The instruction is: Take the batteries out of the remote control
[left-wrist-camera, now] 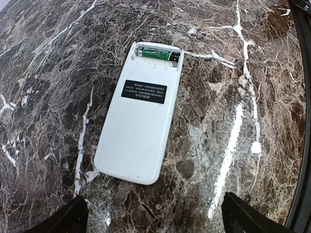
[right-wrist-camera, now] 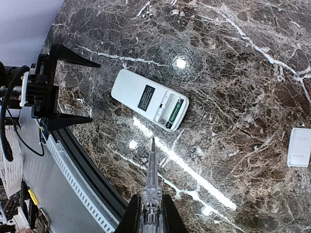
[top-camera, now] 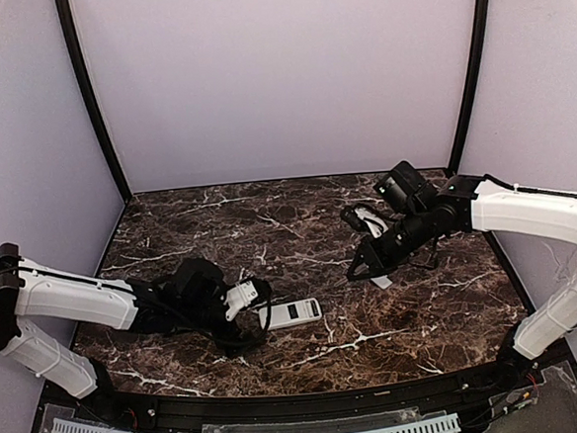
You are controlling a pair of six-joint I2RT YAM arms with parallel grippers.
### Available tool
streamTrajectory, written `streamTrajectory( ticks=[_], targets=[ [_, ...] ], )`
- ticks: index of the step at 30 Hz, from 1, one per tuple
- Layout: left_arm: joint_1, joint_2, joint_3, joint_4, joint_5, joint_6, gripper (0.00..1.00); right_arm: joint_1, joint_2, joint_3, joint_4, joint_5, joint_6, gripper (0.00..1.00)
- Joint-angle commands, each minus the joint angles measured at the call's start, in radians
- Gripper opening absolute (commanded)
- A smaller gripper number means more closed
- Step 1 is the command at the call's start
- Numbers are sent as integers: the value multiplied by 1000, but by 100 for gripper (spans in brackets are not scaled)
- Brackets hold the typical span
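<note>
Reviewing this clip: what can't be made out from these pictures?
Remote control face: turned down against the table, all views.
Its label print: too small, left wrist view.
Second battery: in no view; one battery shows in the open bay.
Bay contents, top view: too small.

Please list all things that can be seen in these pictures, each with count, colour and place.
remote: one, white, back side up on the table, battery bay open
battery: one seen, green and black, in the remote's open bay
cover: one, white, flat on the table, apart from the remote
table: one, dark brown marble, white veins
arms: two, white and black, left and right sides
left fingers: black, open, near the remote
right fingers: shut, pointing toward the remote
</note>
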Motion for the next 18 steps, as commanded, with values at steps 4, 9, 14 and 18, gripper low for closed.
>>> streamTrajectory(
  ticks=[4, 9, 14, 18],
  targets=[
    [-3, 107, 33, 86, 25, 70, 94, -9, -13, 13, 5, -14, -2, 0],
    [-2, 169, 79, 87, 31, 100, 94, -8, -23, 1, 7, -13, 3, 0],
    [22, 194, 112, 80, 47, 123, 94, -9, -26, -11, 18, -17, 7, 0],
    [60, 216, 134, 66, 98, 139, 94, -9, -23, -13, 23, -17, 6, 0]
  ],
)
